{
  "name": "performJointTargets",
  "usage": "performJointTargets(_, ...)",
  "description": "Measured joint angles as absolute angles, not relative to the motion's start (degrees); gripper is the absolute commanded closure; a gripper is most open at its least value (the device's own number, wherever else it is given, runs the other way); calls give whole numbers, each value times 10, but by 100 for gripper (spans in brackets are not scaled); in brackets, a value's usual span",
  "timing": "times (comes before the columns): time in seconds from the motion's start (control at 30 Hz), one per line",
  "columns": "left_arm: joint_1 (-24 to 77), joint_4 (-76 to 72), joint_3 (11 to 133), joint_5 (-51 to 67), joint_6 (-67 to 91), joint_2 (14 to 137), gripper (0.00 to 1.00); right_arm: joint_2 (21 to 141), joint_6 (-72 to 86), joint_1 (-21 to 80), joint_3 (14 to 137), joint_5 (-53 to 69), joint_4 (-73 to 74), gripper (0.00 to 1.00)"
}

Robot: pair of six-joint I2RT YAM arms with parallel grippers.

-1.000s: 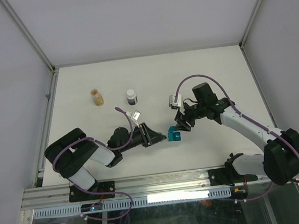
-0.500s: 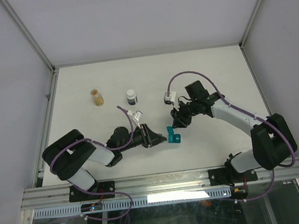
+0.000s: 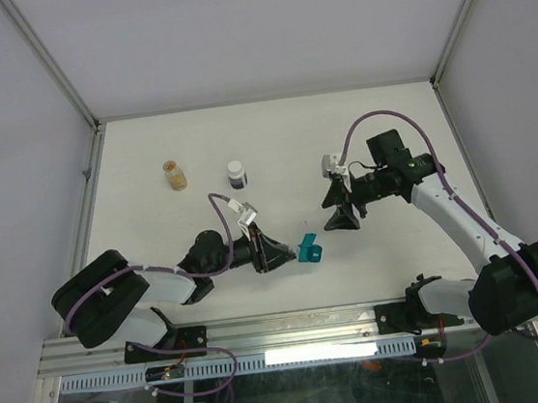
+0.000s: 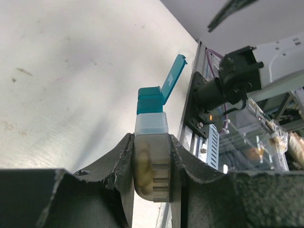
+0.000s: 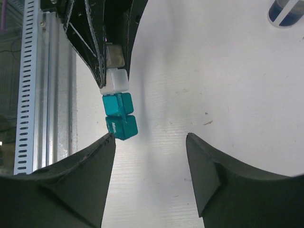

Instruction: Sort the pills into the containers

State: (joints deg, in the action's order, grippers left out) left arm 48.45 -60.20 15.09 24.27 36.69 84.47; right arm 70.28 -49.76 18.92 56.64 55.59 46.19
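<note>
Left gripper (image 4: 151,140): clamped on grey container (image 4: 152,171); teal container (image 4: 151,100) projecting beyond the fingertips, lid up. Right gripper (image 5: 149,137): jaws apart, empty.

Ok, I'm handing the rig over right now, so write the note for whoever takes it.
Left hand: shut on the clear end of the pill box.
Right hand: open, empty, standing off to the box's right.
The box's teal lid is flipped open; the inside of that cell is hidden.
The amber bottle and white-capped bottle stand upright farther back, neither in a hand.
Done: lid opened. Left: get pills into the cells, close up.
</note>
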Motion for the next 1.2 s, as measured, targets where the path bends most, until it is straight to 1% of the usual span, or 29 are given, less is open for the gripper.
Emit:
performJointTargets(0.1,484,-595,139,259,330,800,100,701,-552,171,578,592,512,36)
performJointTargets(0.27,484,-594,126,288,284,740,100,701,-596,161,579,615,555,36)
performJointTargets(0.47,484,-595,105,317,261,691,100,697,-620,160,578,625,566,35)
performJointTargets(0.63,484,-594,104,315,270,688,100,676,-623,160,568,625,559,35)
performJointTargets(0.77,479,-582,131,299,315,734,100,667,-587,159,557,608,523,35)
performJointTargets(0.97,409,-615,201,298,472,908,100,679,-518,133,556,570,472,34)
performJointTargets(1.1,383,-604,244,296,536,996,100,700,-488,105,556,552,455,35)
performJointTargets(1.2,384,-583,283,289,555,1027,94,703,-478,95,556,545,449,35)
